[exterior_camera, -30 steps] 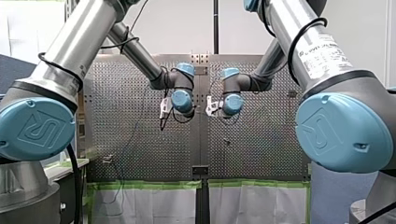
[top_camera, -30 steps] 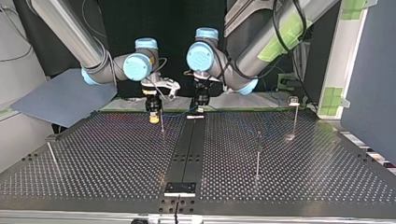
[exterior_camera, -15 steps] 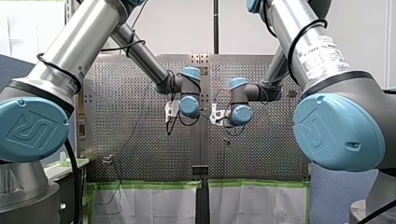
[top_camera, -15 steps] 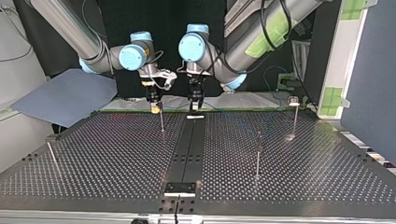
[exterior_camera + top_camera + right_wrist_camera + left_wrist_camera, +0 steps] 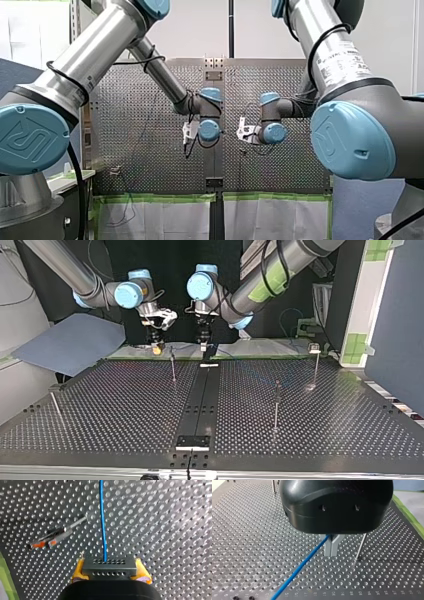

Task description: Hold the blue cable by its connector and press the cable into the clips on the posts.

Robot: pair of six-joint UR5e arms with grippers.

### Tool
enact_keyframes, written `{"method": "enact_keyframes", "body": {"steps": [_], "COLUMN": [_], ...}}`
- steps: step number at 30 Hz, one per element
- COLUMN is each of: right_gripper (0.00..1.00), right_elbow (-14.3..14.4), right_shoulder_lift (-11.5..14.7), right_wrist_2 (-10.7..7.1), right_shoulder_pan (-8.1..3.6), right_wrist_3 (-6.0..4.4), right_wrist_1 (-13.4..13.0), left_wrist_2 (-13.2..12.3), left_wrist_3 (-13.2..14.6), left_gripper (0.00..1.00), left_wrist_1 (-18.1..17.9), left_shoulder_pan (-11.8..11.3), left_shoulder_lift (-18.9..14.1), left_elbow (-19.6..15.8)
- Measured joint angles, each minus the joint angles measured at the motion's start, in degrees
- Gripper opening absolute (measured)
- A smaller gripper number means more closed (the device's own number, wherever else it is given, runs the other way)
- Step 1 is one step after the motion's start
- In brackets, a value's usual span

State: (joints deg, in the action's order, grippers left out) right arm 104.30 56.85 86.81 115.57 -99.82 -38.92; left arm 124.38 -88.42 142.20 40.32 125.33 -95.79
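Both grippers have descended near the post [image 5: 173,367]: right gripper [image 5: 110,573] clamps the connector [image 5: 109,565], left gripper [image 5: 331,550] pinches the blue cable [image 5: 298,570] beside it (unclipped); misaligned descent risks missing its clip [image 5: 47,538].

Thin blue cable [image 5: 102,522] — straight and taut, one end in a dark, hole-dotted connector [image 5: 109,567] clamped in the right end effector [image 5: 109,563], a further stretch pinched in the left end effector [image 5: 331,551]. Near the cable but apart from it, a slim metal post [image 5: 75,524] tipped with an orange-marked clip [image 5: 43,543]. More posts [image 5: 276,405] upright, well apart.
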Motion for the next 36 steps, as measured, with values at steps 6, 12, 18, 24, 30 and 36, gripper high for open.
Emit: {"method": "enact_keyframes", "body": {"steps": [6, 12, 18, 24, 30, 36], "right_gripper": [0.00, 0.00, 0.00, 0.00, 0.00, 0.00], "right_elbow": [2.90, 5.63, 8.64, 11.42, 13.44, 12.15], "right_shoulder_lift": [-0.06, -0.15, -0.26, -0.55, -0.91, -2.79], "right_wrist_2": [-2.89, -4.51, -5.44, -5.84, -5.93, -6.05], "right_shoulder_pan": [-2.91, -5.64, -7.03, -6.93, -6.76, -6.97], "right_wrist_3": [1.50, 3.30, 4.54, 4.69, 4.68, 4.24], "right_wrist_1": [-2.90, -5.63, -8.65, -11.29, -11.91, -11.77], "left_wrist_2": [0.01, -0.06, -0.12, -0.17, 0.18, 0.17], "left_wrist_3": [0.11, 1.13, 2.03, 1.77, 0.83, -0.01], "left_gripper": [0.00, 0.00, 0.00, 0.00, 0.00, 0.00], "left_wrist_1": [-1.84, -1.47, 1.07, 4.13, 7.00, 8.06], "left_shoulder_pan": [0.06, 0.21, 1.39, 3.19, 4.29, 4.88], "left_shoulder_lift": [0.30, 1.37, 4.48, 6.65, 9.28, 10.63], "left_elbow": [-0.03, 0.20, 2.84, 5.95, 8.82, 11.47]}}
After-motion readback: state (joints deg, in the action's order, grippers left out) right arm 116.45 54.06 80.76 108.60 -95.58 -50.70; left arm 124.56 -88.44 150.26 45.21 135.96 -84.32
